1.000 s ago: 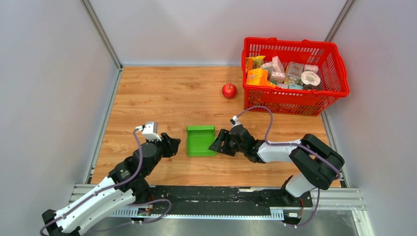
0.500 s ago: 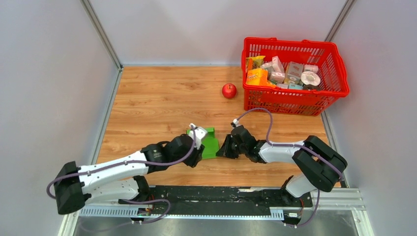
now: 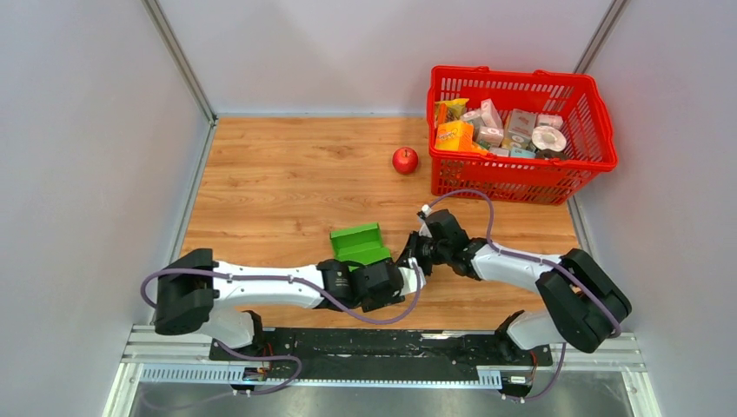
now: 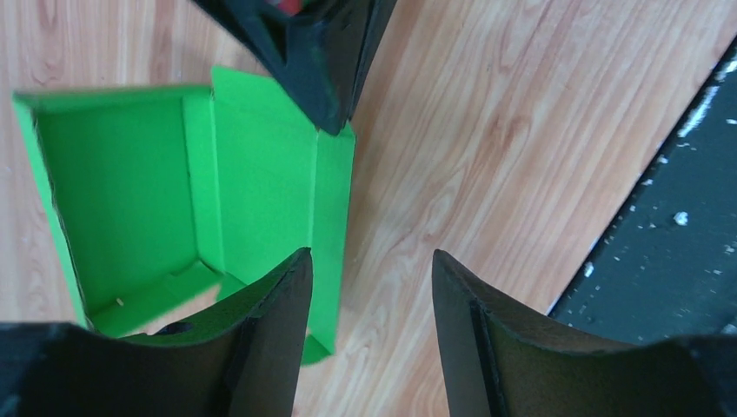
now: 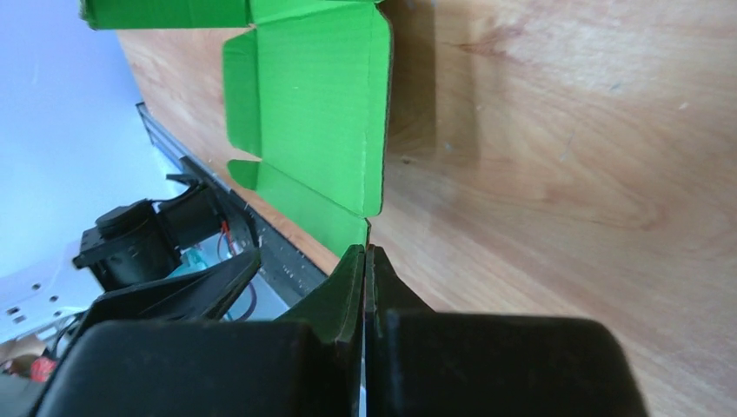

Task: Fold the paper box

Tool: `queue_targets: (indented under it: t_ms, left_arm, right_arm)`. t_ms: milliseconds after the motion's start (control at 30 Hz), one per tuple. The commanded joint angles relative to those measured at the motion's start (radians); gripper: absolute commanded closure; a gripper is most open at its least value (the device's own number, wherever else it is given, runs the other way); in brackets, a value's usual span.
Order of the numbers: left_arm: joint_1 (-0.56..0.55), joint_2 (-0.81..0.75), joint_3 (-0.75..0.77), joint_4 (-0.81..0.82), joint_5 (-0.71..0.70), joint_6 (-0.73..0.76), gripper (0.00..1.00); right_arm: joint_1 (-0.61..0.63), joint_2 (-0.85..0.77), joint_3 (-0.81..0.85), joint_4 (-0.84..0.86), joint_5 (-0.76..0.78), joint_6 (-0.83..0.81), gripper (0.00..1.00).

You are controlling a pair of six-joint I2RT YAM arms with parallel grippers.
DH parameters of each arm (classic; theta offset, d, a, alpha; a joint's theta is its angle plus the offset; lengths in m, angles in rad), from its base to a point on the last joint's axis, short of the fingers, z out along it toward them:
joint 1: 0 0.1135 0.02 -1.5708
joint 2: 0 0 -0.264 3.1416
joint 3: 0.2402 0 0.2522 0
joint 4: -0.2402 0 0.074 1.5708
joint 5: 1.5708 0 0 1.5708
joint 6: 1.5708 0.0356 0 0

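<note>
The bright green paper box lies partly formed on the wooden table, near the front middle. In the left wrist view the paper box shows an open tray with raised walls and a flap to its right. My right gripper is shut on the edge of that flap, and in its own view the flap stands upright from the pinched tips of the right gripper. My left gripper is open at the box's near right corner. One of the left gripper's fingers overlaps the flap, with bare wood between the jaws.
A red basket with several small packages stands at the back right. A red apple sits just left of it. The black base rail runs along the near edge, and grey walls close the left, right and back sides.
My left arm swung from the box's left side across its front to its near right corner, opening wider. The right gripper closed on the flap, and the box shifted and rose at that side.
</note>
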Motion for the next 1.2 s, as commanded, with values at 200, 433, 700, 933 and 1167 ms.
queue_targets:
  t_ms: [200,433,700,933,1167]
  left_arm:
    - [-0.075,0.170,0.078,-0.030,-0.255,0.155,0.46]
    - [-0.126,0.214,0.092,0.013,-0.359,0.174,0.51]
    - [-0.129,0.203,0.097,0.015,-0.468,0.136,0.87]
    - [-0.117,0.094,0.082,-0.011,-0.428,-0.008,1.00]
    - [0.052,-0.076,0.130,-0.148,-0.321,-0.379,1.00]
  right_arm:
    - [-0.038,-0.079,0.024,-0.015,-0.142,0.006,1.00]
    - [-0.061,-0.105,0.004,-0.029,-0.181,0.022,1.00]
    - [-0.068,-0.151,0.047,-0.130,-0.136,-0.069,0.94]
    - [-0.102,-0.266,0.189,-0.453,0.179,-0.308,0.42]
    - [-0.125,-0.477,0.160,-0.518,0.370,-0.365,0.10]
